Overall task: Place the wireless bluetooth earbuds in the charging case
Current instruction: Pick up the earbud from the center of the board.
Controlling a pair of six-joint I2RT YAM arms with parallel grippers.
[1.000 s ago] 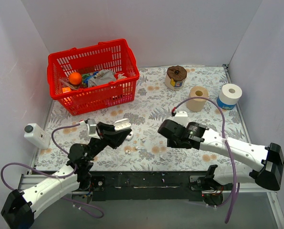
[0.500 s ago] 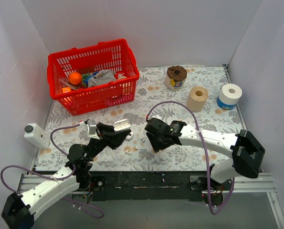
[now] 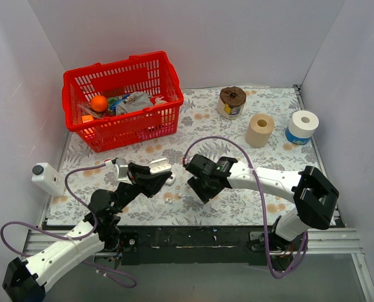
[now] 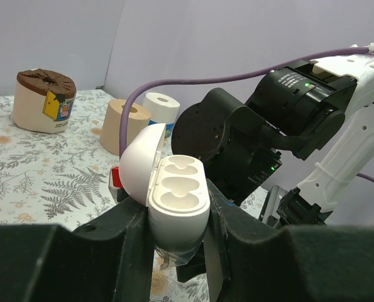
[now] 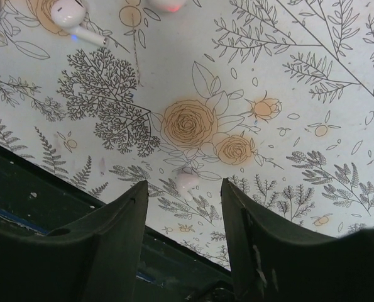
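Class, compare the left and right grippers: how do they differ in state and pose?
The left gripper is shut on the case, whose lid stands open over empty sockets; the right gripper is open and holds nothing. The left gripper points roughly level over the table; the right gripper points down at it, with an earbud lying nearby. Both have dark fingers.
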